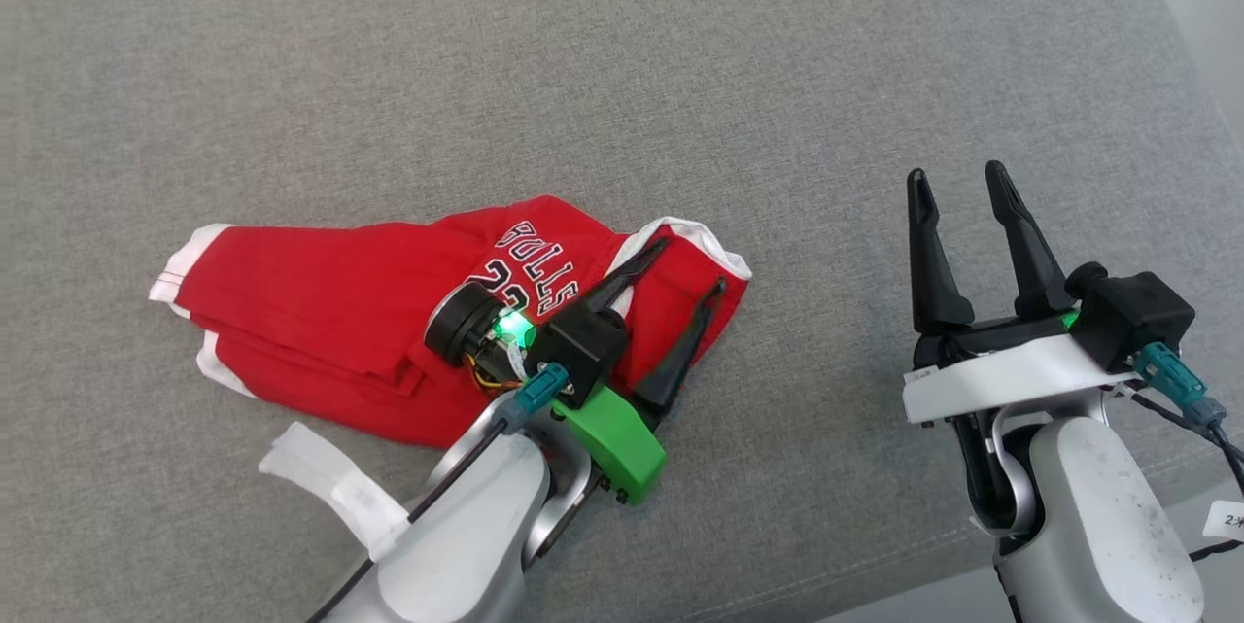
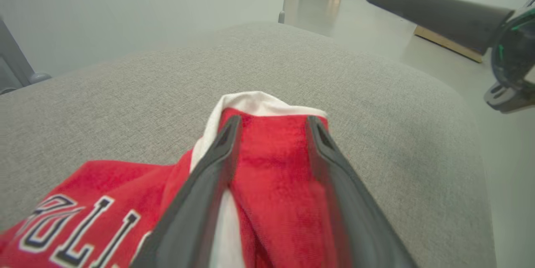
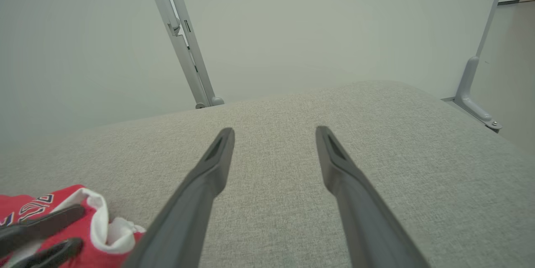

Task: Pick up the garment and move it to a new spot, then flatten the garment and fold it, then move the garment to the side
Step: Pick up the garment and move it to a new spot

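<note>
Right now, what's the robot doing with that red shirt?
The robot is working on a red Bulls jersey that lies bunched up on a grey cushion. Its left end effector is down on the jersey's white-trimmed end, with its fingers apart and a fold of red cloth between them. Its right end effector is open off to the side over bare cushion, holding nothing. The jersey is not yet flat or neatly folded.

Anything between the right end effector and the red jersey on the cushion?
Nothing visible. Bare grey cushion lies between the right end effector and the jersey. The left end effector sits on the jersey's end nearest the right one, fingers apart over the cloth, so that corner is occupied.
</note>
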### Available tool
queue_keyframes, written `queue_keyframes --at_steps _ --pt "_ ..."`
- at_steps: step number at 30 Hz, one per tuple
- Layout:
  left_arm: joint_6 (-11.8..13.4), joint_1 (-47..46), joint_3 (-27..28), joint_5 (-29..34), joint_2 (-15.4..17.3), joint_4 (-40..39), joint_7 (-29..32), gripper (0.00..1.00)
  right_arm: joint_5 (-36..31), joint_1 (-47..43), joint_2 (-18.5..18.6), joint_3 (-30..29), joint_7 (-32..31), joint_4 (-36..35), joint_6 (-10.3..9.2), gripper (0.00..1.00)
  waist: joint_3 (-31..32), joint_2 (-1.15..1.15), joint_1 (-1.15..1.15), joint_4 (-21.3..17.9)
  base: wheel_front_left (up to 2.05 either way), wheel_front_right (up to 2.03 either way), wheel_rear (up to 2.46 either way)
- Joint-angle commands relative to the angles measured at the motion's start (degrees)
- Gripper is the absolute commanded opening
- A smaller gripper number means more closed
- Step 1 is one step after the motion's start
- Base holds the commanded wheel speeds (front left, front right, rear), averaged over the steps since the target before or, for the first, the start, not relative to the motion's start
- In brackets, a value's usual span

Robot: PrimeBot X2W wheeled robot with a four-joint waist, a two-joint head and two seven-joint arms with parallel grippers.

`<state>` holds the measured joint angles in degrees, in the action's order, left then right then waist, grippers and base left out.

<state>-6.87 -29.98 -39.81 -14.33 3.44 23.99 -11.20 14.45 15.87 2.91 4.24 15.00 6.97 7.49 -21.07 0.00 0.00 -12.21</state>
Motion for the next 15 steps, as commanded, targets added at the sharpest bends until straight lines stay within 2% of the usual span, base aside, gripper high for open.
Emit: queue_keyframes --at_steps 1,7,14,15 --pt "0.13 0.19 -0.25 -0.68 -0.12 -0.05 -1.11 1.00 -0.42 0.32 0.06 -0.13 0.25 0.41 0.00 1.00 2.31 0.00 0.00 2.31 0.00 0.00 0.00" --pt "2.19 2.27 1.74 -2.66 -0.10 -1.89 -3.04 1.00 -1.62 -0.80 0.07 -0.16 0.31 1.42 0.00 1.00 6.24 0.00 0.00 4.90 0.00 0.00 0.00" --pt "6.34 5.63 8.27 -5.50 2.77 -4.80 -3.69 1.00 -3.15 -2.27 0.07 -0.76 0.04 1.70 0.00 1.00 9.66 0.00 0.00 7.43 0.00 0.00 0.00" --pt "6.34 5.63 8.27 -5.50 2.77 -4.80 -3.69 1.00 -3.15 -2.27 0.07 -0.76 0.04 1.70 0.00 1.00 9.66 0.00 0.00 7.43 0.00 0.00 0.00"
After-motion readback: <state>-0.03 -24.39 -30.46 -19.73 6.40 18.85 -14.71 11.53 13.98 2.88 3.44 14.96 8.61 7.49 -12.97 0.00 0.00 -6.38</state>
